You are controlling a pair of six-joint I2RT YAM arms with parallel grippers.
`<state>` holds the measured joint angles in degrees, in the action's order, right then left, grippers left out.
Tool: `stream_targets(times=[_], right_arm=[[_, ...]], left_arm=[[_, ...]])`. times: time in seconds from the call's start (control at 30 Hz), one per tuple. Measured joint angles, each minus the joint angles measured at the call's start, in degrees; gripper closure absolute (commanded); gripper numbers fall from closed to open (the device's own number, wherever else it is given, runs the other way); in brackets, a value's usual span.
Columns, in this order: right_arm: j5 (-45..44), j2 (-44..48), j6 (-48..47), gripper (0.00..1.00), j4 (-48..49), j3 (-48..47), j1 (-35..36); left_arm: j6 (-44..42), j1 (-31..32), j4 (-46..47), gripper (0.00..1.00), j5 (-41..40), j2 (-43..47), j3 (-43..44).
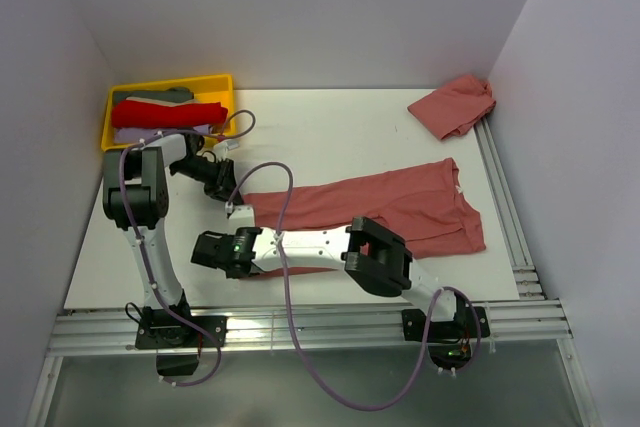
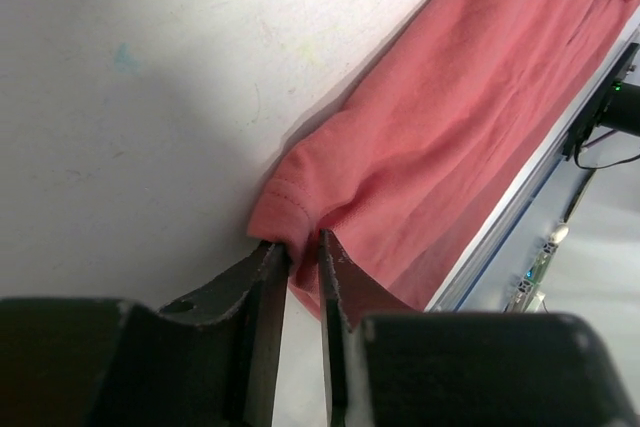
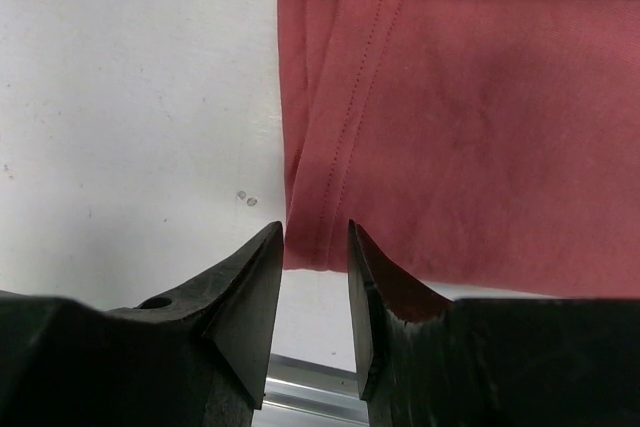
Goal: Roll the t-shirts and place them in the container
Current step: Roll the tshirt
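Left wrist view: the left tool [image 2: 303, 247] is clamped on the far hem corner of the salmon t-shirt [image 2: 450, 117], with cloth bunched between its nearly closed jaws. Right wrist view: the right tool [image 3: 315, 232] has its jaws a narrow gap apart, straddling the near hem corner. No firm pinch is evident. The t-shirt lies folded into a long band across the middle of the table [image 1: 330, 137], with the hem end at 9 o'clock and the wider end at 3 o'clock.

Recommended procedure, as a judgement:
1. Seat the right tool on its corner before any lift, and take all layers.
2. Hold both tools level and parallel so that the hem turns over as one straight edge.
3. Roll toward 3 o'clock in short turns. Slack between the tools will likely cone the roll.
4. Watch the right forearm [image 1: 310, 245]. It lies over the band's near edge and may drag the cloth.

Surroundings: the table is white, smooth and lightly scuffed, so expect cloth to slide readily. An aluminium rail [image 1: 300, 319] borders it at 6 o'clock. Plain pale walls [image 1: 300, 7] enclose the other sides. A yellow tray [image 1: 110, 112] at 10 o'clock holds folded shirts [image 1: 165, 112]. A crumpled salmon shirt [image 1: 455, 104] lies at 1 o'clock, well apart.
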<state>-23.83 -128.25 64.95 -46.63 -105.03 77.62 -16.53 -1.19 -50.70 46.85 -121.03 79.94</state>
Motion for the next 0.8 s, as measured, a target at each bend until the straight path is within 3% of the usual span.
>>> stream_targets(times=[0.8], right_arm=[[0.8, -3.6, 0.4, 0.6, -5.3, -4.0, 1.3]], left_arm=[[3.3, 0.9, 0.9, 0.86, -2.6, 0.0, 0.0]])
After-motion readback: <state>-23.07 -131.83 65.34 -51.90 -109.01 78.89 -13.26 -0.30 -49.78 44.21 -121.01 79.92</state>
